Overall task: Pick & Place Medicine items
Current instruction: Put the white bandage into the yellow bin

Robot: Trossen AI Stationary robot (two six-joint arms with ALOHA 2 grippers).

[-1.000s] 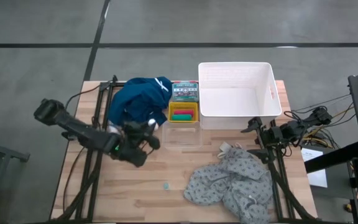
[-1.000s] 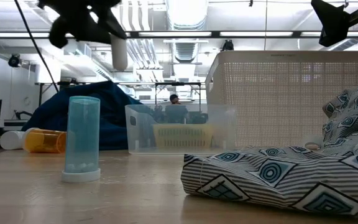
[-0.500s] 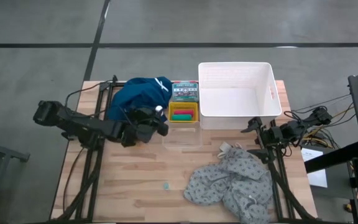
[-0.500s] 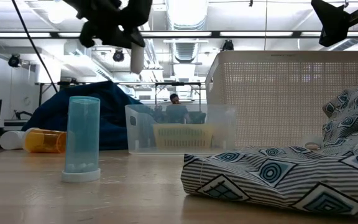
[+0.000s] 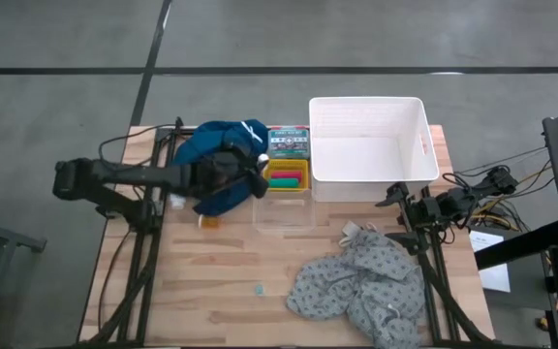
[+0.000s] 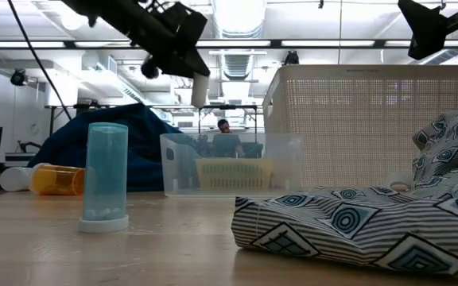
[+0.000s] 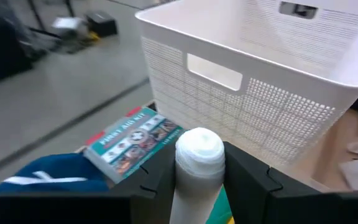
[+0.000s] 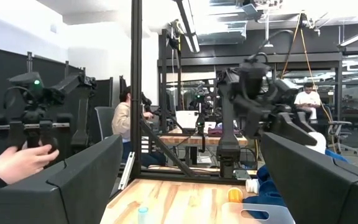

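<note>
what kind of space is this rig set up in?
Looks like a robotics lab or workshop. The wooden table sits on bare concrete floor; behind it the low view shows exposed ceiling ducts, and the right wrist view shows another robot arm and people at desks.

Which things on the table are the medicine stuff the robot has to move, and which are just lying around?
Medicine things:
white tube, held in the left gripper
red and green tubes in the yellow tray
orange bottle
blue bottle

Just lying around:
dark blue cloth
grey patterned cloth
The right gripper waits open by the white basket.
</note>
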